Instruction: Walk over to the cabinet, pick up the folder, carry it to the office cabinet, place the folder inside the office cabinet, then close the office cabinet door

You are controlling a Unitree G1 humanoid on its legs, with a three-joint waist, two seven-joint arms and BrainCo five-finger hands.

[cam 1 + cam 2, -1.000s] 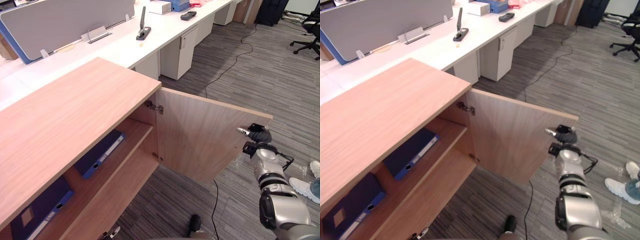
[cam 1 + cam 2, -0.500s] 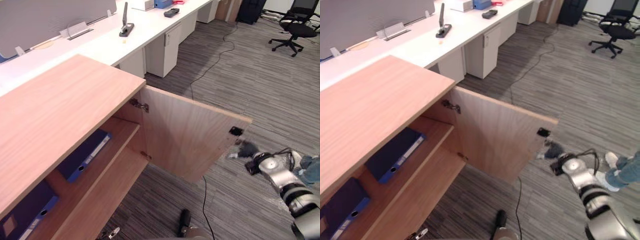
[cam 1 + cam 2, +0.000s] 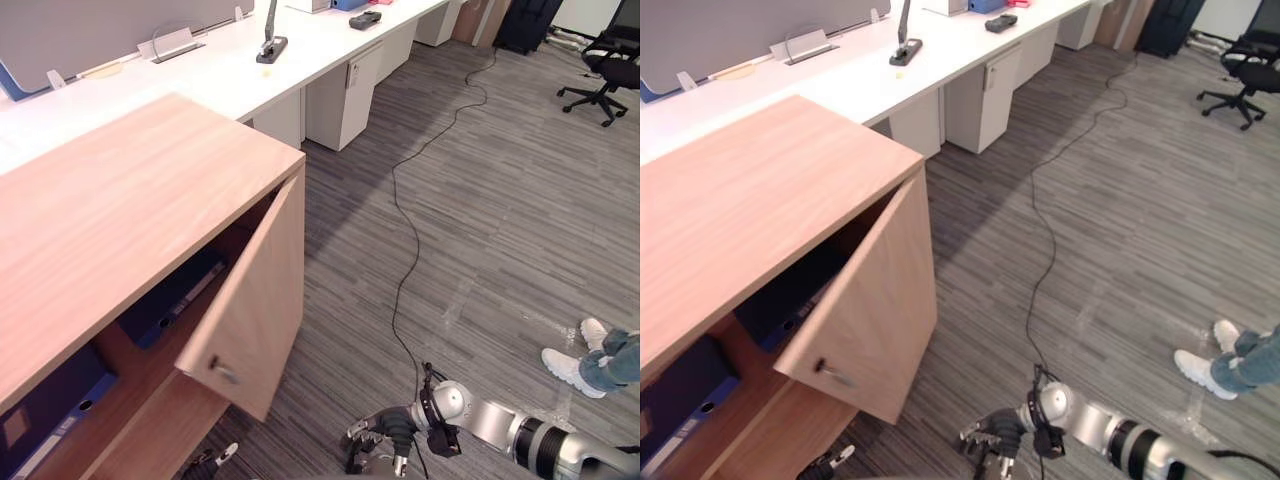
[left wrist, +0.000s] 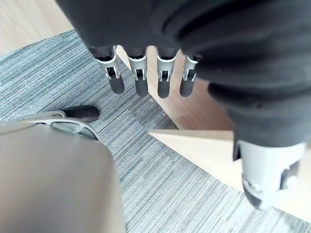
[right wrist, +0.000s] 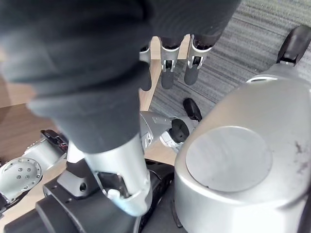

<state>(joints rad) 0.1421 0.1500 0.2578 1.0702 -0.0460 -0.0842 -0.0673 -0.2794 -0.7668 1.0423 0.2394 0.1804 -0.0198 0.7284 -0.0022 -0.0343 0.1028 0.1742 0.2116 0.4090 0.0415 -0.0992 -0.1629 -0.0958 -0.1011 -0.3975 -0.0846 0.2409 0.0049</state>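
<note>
Right hand (image 3: 385,432) low over grey carpet (image 3: 500,250) — fingers loose, empty. Left hand (image 4: 139,77) fingers straight, empty. Light wooden cabinet door (image 3: 257,310) ajar — dark blue folder (image 3: 165,305) inside.

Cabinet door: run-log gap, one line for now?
door half-shut | folder shelved | right robot hand open, off door | left robot hand open

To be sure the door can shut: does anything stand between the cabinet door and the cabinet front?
Nothing visible does. The door hangs partly open, and the blue folders lie back inside the cabinet. The right hand is low, apart from the door.
</note>
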